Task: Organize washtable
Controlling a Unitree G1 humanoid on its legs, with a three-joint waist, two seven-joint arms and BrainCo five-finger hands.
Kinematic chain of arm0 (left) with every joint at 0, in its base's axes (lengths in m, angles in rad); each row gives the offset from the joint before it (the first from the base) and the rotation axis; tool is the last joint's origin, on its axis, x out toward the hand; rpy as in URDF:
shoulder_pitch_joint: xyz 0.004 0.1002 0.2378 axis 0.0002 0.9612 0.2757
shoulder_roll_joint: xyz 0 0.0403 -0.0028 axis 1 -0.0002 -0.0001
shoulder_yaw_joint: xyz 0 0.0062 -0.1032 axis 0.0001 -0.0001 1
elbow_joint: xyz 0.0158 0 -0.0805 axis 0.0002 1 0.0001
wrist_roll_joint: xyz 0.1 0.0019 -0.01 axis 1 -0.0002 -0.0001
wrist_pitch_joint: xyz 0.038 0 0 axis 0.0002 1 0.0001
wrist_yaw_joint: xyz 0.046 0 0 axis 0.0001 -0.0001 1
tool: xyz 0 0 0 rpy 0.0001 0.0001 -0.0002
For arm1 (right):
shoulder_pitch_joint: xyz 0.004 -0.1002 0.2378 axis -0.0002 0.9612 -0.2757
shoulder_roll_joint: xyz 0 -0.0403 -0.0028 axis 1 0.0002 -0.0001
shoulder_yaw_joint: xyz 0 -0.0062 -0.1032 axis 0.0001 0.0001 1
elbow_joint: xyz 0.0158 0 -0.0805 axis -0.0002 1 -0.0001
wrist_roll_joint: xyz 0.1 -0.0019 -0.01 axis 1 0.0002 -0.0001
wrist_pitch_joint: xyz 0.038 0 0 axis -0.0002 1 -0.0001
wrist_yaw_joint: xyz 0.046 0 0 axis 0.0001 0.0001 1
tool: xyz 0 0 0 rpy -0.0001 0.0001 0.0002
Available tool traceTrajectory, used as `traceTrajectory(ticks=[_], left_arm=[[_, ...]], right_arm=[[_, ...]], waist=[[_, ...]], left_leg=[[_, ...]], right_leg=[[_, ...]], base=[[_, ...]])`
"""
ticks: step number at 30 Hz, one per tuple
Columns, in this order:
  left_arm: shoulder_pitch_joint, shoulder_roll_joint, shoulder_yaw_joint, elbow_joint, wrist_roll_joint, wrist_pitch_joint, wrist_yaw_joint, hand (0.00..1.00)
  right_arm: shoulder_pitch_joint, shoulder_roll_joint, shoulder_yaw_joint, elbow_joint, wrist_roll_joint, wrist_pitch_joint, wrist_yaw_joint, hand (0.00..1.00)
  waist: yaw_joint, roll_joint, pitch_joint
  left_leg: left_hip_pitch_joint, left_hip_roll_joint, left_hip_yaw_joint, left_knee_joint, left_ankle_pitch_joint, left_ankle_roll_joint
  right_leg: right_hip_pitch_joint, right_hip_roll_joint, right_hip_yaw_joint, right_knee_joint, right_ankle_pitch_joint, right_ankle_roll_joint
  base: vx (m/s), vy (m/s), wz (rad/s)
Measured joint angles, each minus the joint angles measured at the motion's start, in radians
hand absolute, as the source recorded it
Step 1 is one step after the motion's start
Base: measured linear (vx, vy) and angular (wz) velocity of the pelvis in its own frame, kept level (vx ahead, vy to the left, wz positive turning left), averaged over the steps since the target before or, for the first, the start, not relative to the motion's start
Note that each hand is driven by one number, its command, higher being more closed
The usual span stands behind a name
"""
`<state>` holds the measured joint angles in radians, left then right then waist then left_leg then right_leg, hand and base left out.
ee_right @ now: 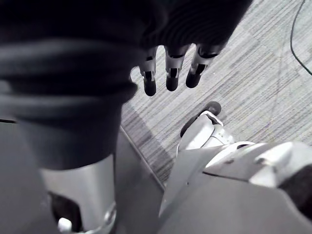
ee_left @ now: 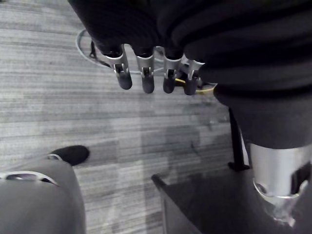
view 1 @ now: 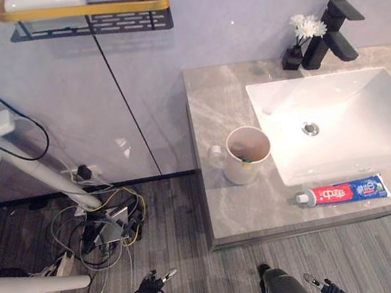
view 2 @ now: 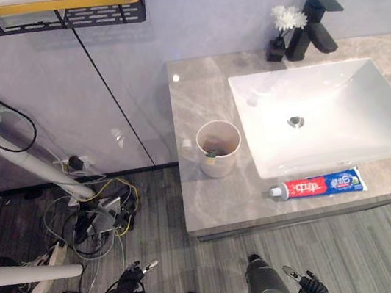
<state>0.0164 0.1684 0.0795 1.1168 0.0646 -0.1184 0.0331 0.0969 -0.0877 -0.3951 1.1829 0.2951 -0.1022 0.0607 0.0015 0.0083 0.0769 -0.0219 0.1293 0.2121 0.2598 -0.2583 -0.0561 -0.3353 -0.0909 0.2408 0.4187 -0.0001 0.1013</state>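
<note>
Well ahead of the left robot hand (ee_left: 146,74) and right robot hand (ee_right: 171,74), both hanging loose-fingered and empty above the floor (ee_left: 73,107), a toothpaste tube (view 1: 345,191) lies on the tabletop (view 1: 236,214) just beside the sink's (view 1: 362,139) near edge, a cup (view 1: 241,172) upright farther left

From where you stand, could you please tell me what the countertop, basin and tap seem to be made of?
The countertop looks like grey stone or a stone-look slab: pale veining, soft sheen. The basin seems glazed white ceramic: smooth, with bright highlights. The tap is probably matte black coated metal: dark, sharp-edged, hardly any glare.
</note>
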Motion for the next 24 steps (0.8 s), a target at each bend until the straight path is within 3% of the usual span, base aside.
traceTrajectory(ticks=[2, 3, 4, 6, 8, 10, 12, 15, 18, 23, 24], left_arm=[[0.003, 0.010, 0.000, -0.001, 0.000, 0.000, 0.002, 0.00], [0.003, 0.009, 0.000, -0.001, -0.001, 0.001, 0.005, 0.00], [0.000, 0.003, 0.001, 0.000, -0.002, 0.002, 0.006, 0.00], [-0.006, -0.041, 0.001, 0.001, -0.006, 0.004, 0.007, 0.00], [-0.012, -0.078, 0.000, 0.001, -0.019, 0.004, 0.009, 0.00], [-0.001, -0.077, 0.000, -0.001, -0.019, 0.004, 0.020, 0.00], [-0.002, -0.069, -0.004, -0.014, -0.019, 0.002, 0.021, 0.00], [-0.016, -0.070, -0.048, -0.017, -0.018, -0.001, 0.019, 0.00], [-0.009, -0.076, -0.051, -0.015, -0.018, -0.003, 0.017, 0.00], [-0.002, -0.080, -0.040, 0.025, -0.018, 0.000, 0.015, 0.00], [0.004, -0.079, -0.037, 0.025, -0.019, 0.001, 0.016, 0.00]], right_arm=[[0.003, 0.014, 0.002, 0.002, 0.000, 0.000, 0.000, 0.00], [0.001, 0.020, 0.008, 0.006, -0.001, 0.000, 0.001, 0.00], [-0.004, 0.019, 0.023, 0.005, -0.002, -0.001, 0.004, 0.00], [-0.007, 0.003, 0.038, 0.005, -0.002, -0.005, 0.006, 0.00], [0.001, -0.016, 0.049, 0.020, -0.002, -0.002, 0.005, 0.00], [0.016, -0.017, 0.056, 0.037, -0.001, -0.004, 0.005, 0.00], [0.017, -0.016, 0.067, 0.039, -0.002, -0.006, 0.005, 0.00], [0.022, -0.011, 0.051, 0.045, 0.000, -0.006, 0.002, 0.00], [0.033, -0.011, 0.015, 0.044, 0.000, -0.006, 0.000, 0.00], [0.054, -0.011, -0.008, 0.045, 0.000, -0.004, -0.001, 0.00], [0.057, 0.000, -0.009, 0.043, 0.000, -0.005, -0.001, 0.00]], waist=[[0.002, -0.032, -0.008], [0.005, -0.052, -0.014], [0.009, -0.057, -0.017], [0.005, -0.027, 0.000], [0.001, -0.002, 0.006], [-0.007, 0.002, 0.003], [-0.009, -0.005, 0.007], [-0.021, -0.009, 0.015], [-0.019, 0.003, 0.015], [-0.021, 0.000, 0.009], [-0.020, -0.003, -0.001]], left_leg=[[0.005, -0.001, -0.001, 0.018, -0.015, -0.026], [0.013, 0.003, -0.002, 0.025, -0.026, -0.043], [0.028, 0.024, 0.001, 0.024, -0.028, -0.047], [0.070, 0.068, 0.003, 0.021, -0.030, -0.056], [0.123, 0.110, 0.003, 0.021, -0.010, -0.092], [0.171, 0.152, 0.002, 0.039, 0.013, -0.126], [0.157, 0.167, -0.002, 0.068, 0.020, -0.135], [0.097, 0.180, 0.000, 0.124, 0.029, -0.125], [0.106, 0.178, -0.002, 0.084, 0.030, -0.126], [0.099, 0.119, -0.008, 0.011, -0.007, -0.097], [0.097, 0.095, -0.009, -0.018, -0.007, -0.097]], right_leg=[[0.026, -0.033, -0.012, -0.062, 0.010, 0.034], [0.053, -0.042, -0.030, -0.089, -0.038, 0.070], [0.081, -0.029, -0.047, -0.118, -0.077, 0.065], [0.129, 0.012, -0.062, -0.133, -0.106, 0.049], [0.185, 0.057, -0.064, -0.132, -0.115, 0.034], [0.243, 0.098, -0.071, -0.114, -0.138, 0.001], [0.238, 0.110, -0.082, -0.087, -0.159, -0.018], [0.232, 0.100, -0.126, -0.084, -0.180, -0.039], [0.220, 0.103, -0.146, -0.066, -0.191, -0.052], [0.198, 0.067, -0.140, -0.090, -0.167, -0.011], [0.212, 0.058, -0.113, -0.159, -0.133, 0.001]], base=[[0.01, -0.276, 0.06], [0.02, -0.432, -0.10], [0.02, -0.408, -0.19], [0.02, -0.352, -0.20], [0.00, -0.269, -0.14], [-0.04, -0.229, -0.05], [-0.13, -0.162, 0.14], [-0.17, -0.059, 0.35], [-0.20, -0.006, 0.23], [-0.17, 0.124, 0.14], [-0.11, 0.182, -0.12]])
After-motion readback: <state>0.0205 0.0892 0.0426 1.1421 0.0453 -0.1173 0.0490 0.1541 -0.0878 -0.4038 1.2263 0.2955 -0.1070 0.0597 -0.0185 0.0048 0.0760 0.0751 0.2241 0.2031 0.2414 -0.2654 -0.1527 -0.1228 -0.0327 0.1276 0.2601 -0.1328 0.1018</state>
